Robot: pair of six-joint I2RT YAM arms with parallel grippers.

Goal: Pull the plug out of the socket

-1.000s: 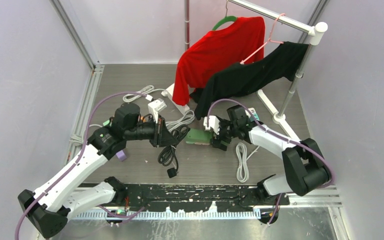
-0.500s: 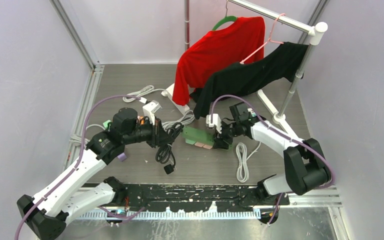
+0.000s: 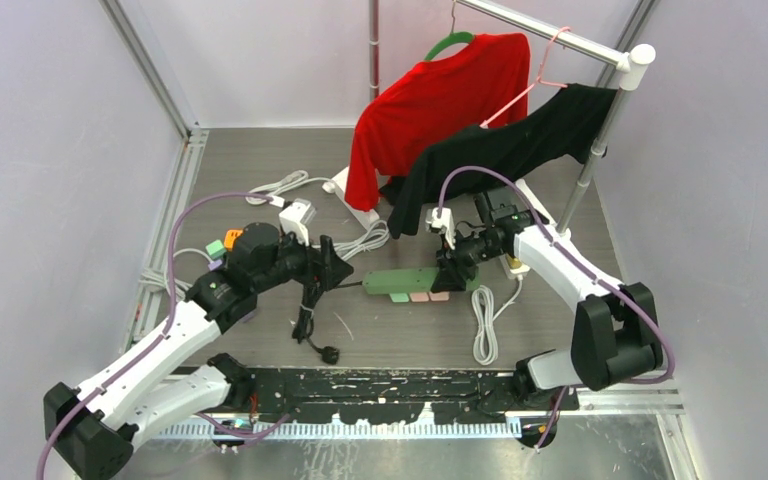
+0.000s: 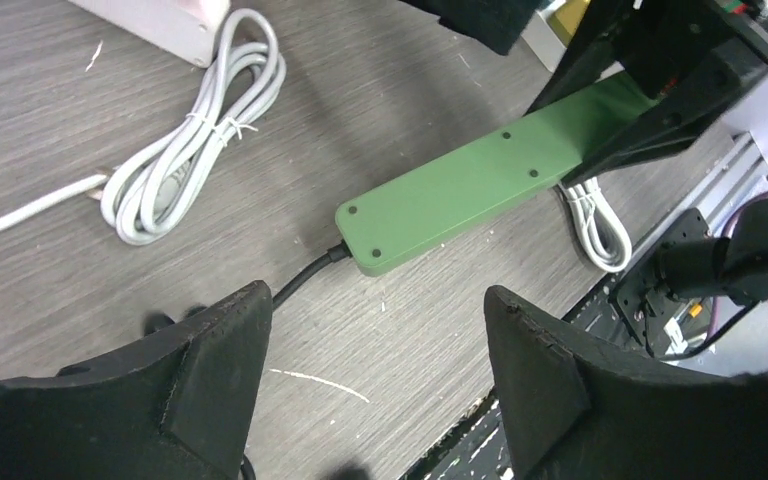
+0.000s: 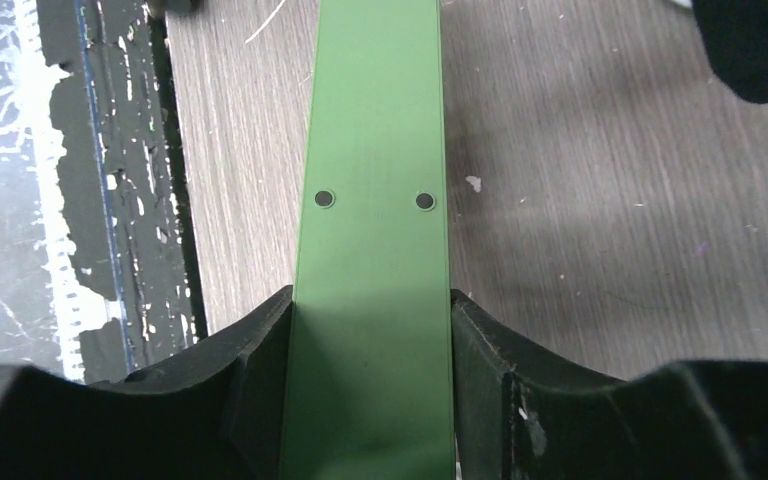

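Note:
The green socket strip (image 3: 400, 283) is held above the table, its screw-holed back (image 5: 375, 150) toward both wrist cameras and its pink sockets facing the near edge. My right gripper (image 3: 450, 270) is shut on its right end, fingers (image 5: 250, 380) pressed against both long sides. The strip's left end (image 4: 460, 190) has a black cable (image 4: 305, 275) running out of it. A black plug (image 3: 328, 353) lies loose on the table, apart from the strip, at the end of a black cable (image 3: 305, 305). My left gripper (image 3: 338, 268) hovers open and empty just left of the strip (image 4: 375, 300).
A white coiled cable (image 3: 483, 320) lies right of the strip, another (image 4: 195, 150) behind it. A white adapter (image 3: 300, 213) sits behind my left arm. A clothes rack (image 3: 585, 180) with a red shirt (image 3: 440, 95) and a black shirt (image 3: 520, 140) stands at the back.
My left gripper opened and let go of the black cable; its plug dropped onto the table. My right gripper shut on the green strip and lifted it.

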